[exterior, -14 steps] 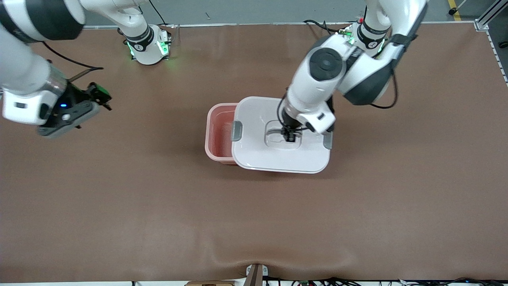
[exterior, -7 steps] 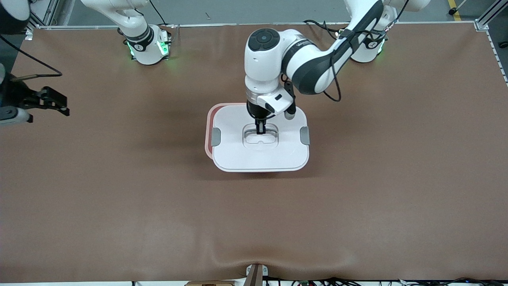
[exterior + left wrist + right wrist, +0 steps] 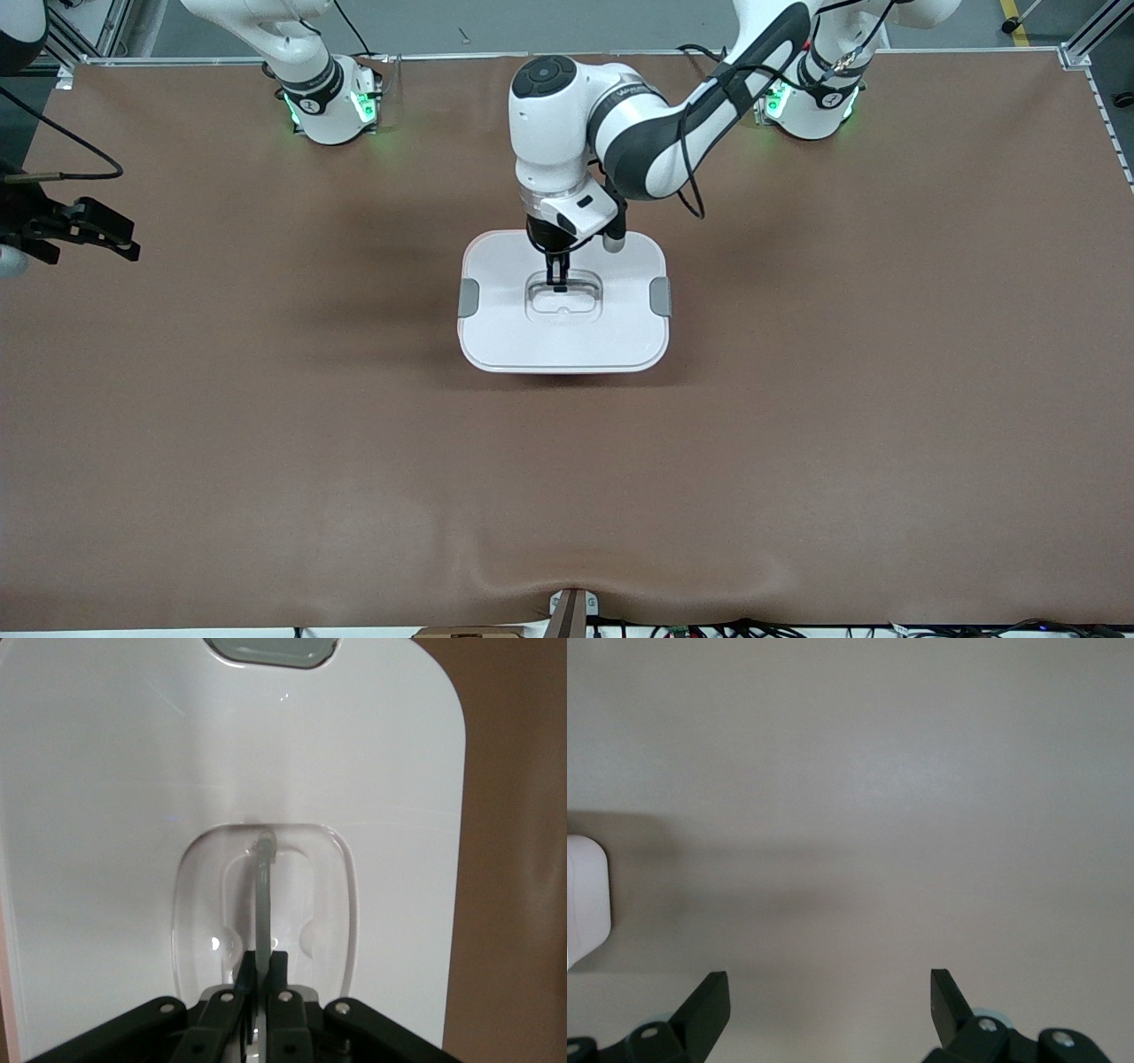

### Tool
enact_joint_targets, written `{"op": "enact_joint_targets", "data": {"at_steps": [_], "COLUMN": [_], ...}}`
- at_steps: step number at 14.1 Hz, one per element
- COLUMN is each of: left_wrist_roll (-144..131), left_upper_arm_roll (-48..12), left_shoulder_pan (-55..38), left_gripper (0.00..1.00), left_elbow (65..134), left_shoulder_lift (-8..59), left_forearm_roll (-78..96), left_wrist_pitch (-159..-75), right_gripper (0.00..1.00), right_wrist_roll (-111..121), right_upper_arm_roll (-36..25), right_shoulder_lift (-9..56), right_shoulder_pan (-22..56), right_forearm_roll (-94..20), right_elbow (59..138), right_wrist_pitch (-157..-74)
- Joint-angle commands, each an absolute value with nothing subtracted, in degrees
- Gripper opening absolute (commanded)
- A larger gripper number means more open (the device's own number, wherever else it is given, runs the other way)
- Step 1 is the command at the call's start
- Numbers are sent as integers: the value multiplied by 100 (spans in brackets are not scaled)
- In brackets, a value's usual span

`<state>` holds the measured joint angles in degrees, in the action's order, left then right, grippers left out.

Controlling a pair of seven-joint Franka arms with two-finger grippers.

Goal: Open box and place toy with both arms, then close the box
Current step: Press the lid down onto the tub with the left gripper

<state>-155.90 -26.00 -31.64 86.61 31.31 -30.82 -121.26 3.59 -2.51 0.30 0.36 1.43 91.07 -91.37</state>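
No text, label, brand, number or sign can be read with any certainty. The left arm [image 3: 620, 133] carries a small line of dark lettering on its white shell near the wrist, too small to make out. The green-lit bases [image 3: 332, 102] each show a small round dark mark on the collar, but what it says cannot be told. The white lid [image 3: 563, 301] is plain in the front view and in the left wrist view, and the brown worktop [image 3: 567, 487] bears no writing.
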Motion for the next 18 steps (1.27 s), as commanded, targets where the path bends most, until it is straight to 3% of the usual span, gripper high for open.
{"op": "enact_joint_targets", "data": {"at_steps": [1,18], "left_wrist_roll": [-16031,-16277], "left_upper_arm_roll": [-2549,-2558], "left_shoulder_pan": [-3305,-3437], "left_gripper": [0,0], "left_elbow": [8622,8877], "left_shoulder_lift": [3208,3270], "left_forearm_roll": [-3366,-3375], "left_wrist_pitch": [-12164,-12129], "right_gripper": [100,100], "right_wrist_roll": [176,220], "right_upper_arm_roll": [-413,-615], "right_shoulder_lift": [-123,-105], "right_shoulder_pan": [123,35], "right_forearm_roll": [123,-52], "right_elbow": [9255,9308], "right_wrist_pitch": [-9141,-9079]}}
